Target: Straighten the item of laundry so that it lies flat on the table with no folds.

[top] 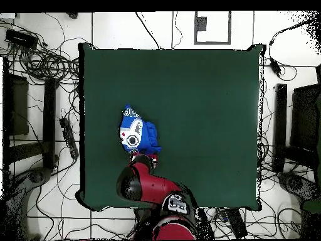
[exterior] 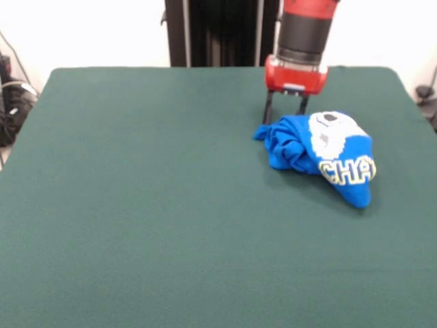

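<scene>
Lying bunched right of centre in the front view: blue shirt [exterior: 321, 158], soft, light, likely dragging on the green table [exterior: 150, 205]. Hovering spread at its upper-left edge: gripper [exterior: 285, 116] fingers [exterior: 268, 113], gripping nothing. Probably best pinching a loose outer fold.

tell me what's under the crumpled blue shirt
Only the green table shows around the blue shirt. The bunched cloth covers whatever lies beneath. The gripper, fingers apart, stands at its far edge.
</scene>
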`<action>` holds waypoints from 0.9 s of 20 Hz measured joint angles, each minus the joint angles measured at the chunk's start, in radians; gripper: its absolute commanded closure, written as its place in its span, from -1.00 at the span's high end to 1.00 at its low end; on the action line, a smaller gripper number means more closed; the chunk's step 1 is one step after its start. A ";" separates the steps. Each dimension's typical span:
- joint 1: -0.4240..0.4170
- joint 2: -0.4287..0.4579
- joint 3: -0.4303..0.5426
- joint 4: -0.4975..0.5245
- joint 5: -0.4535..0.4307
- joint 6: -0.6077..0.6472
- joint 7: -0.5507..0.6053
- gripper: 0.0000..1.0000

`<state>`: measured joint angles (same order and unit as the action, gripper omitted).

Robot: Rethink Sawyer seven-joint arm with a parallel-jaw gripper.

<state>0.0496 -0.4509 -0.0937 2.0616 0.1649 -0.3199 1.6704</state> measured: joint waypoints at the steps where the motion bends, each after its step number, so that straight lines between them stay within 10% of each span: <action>1: -0.002 0.012 0.002 -0.004 0.000 -0.013 0.000 1.00; 15: -0.068 0.071 0.038 0.002 -0.126 -0.234 0.072 1.00; 16: -0.066 0.072 0.041 0.001 -0.126 -0.235 0.072 -1.00; 18: -0.065 0.072 0.042 0.001 -0.125 -0.236 0.072 -1.00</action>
<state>-0.0150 -0.3789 -0.0518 2.0626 0.0399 -0.5556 1.7425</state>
